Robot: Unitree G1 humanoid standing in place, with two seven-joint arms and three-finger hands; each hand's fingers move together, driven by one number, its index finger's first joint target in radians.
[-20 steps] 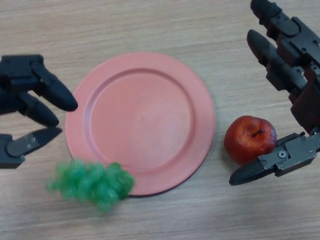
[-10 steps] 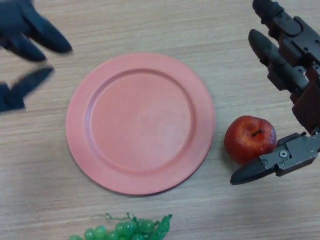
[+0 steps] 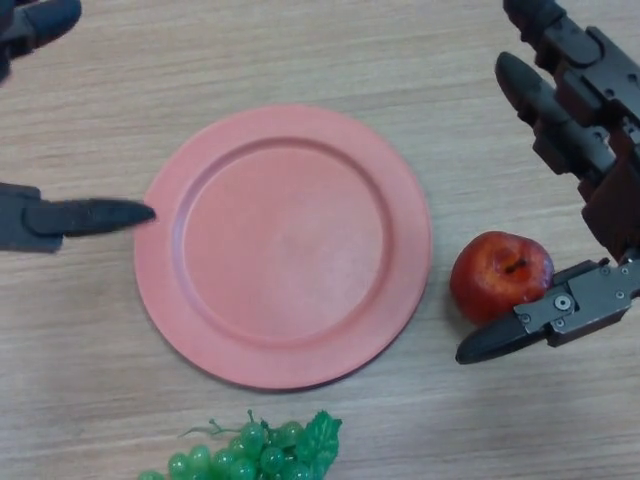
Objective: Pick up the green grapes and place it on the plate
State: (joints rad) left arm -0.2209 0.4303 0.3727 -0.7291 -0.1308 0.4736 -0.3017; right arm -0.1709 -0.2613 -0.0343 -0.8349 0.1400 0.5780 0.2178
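A bunch of green grapes lies on the table at the near edge of the head view, just below the plate and apart from it. The salmon-red plate sits in the middle with nothing on it. My left hand is at the left edge, open, with a straight finger pointing at the plate's left rim and another fingertip at the top left corner. It holds nothing. My right hand is at the right, open, fingers spread around a red apple without closing on it.
The red apple rests on the wooden table right of the plate, between my right hand's thumb and fingers.
The grapes went from the plate's lower left rim down to the near edge of the view. My left hand swung up and away, then came back beside the plate's left rim. Right hand unchanged.
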